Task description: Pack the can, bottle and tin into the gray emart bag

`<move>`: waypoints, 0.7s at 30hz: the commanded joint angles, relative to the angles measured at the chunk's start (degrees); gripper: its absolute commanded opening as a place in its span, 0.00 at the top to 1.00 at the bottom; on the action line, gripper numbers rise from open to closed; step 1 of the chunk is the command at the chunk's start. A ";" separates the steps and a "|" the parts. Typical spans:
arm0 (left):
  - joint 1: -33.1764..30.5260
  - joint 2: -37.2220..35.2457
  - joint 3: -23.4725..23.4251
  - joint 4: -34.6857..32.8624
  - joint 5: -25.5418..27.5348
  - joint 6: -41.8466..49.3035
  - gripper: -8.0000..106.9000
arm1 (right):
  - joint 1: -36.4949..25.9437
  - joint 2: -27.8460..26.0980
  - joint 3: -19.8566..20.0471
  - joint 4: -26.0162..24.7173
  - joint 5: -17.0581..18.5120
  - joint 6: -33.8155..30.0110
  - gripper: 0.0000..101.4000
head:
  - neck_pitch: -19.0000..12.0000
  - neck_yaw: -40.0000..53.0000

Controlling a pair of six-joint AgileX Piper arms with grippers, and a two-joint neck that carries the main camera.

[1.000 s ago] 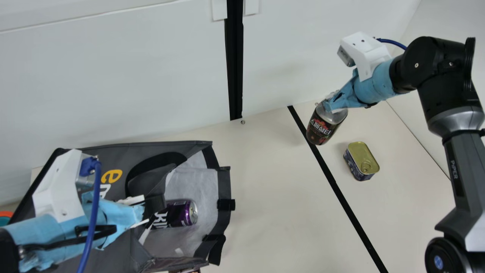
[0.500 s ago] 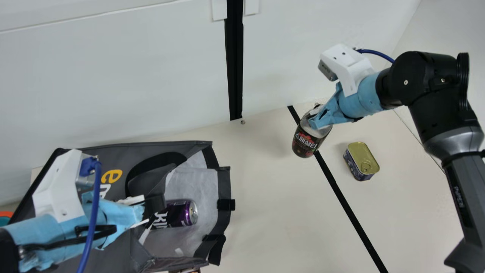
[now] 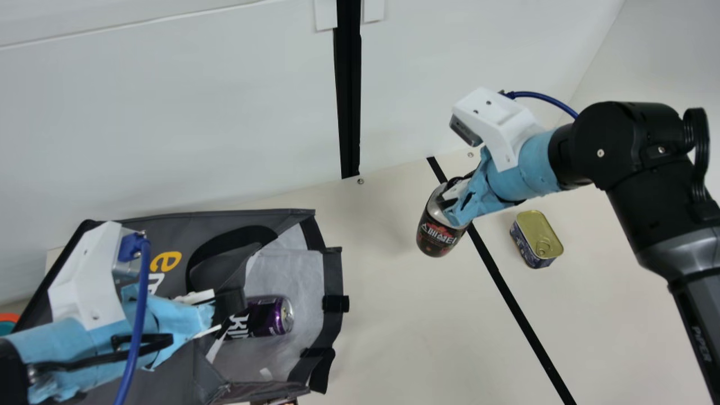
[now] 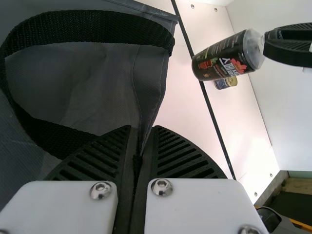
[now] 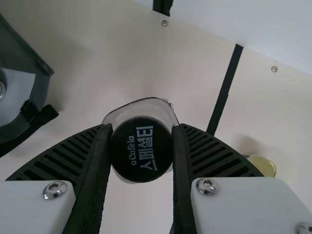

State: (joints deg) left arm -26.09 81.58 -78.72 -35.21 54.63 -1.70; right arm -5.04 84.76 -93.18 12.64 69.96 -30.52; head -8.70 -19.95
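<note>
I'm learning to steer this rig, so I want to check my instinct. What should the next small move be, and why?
Probably ease the right gripper toward the bag's open mouth: it grips the bottle by its cap, above the table beside the bag, while the left gripper pinches the bag's fabric and the can already lies inside.

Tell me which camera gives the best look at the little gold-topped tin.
The main view: there the tin appears whole, lid and side both visible, nothing in front. The left wrist view has it partly behind the bottle; the right wrist view shows part of its gold lid past the right arm's fingers.
</note>
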 commanded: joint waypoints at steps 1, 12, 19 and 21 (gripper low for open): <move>0.00 0.00 0.00 0.00 0.00 0.00 0.84 | 0.67 -1.01 1.16 -0.05 -0.06 -0.13 1.00 | -1.30 -0.05; 0.00 0.00 0.00 0.00 0.00 0.00 0.84 | 4.40 -6.44 7.51 -0.01 -0.06 -0.73 1.00 | -1.30 -0.05; 0.00 0.00 0.00 0.00 0.00 0.00 0.84 | 7.10 -9.45 11.12 -0.21 -0.06 -0.70 1.00 | -1.30 -0.05; 0.00 0.00 0.00 0.00 0.00 0.00 0.84 | 7.95 -10.19 12.00 -0.33 -0.06 -0.53 1.00 | -1.30 -0.05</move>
State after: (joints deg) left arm -26.09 81.58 -78.72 -35.21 54.63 -1.70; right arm 2.53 74.84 -81.61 12.48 69.87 -31.27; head -8.70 -19.95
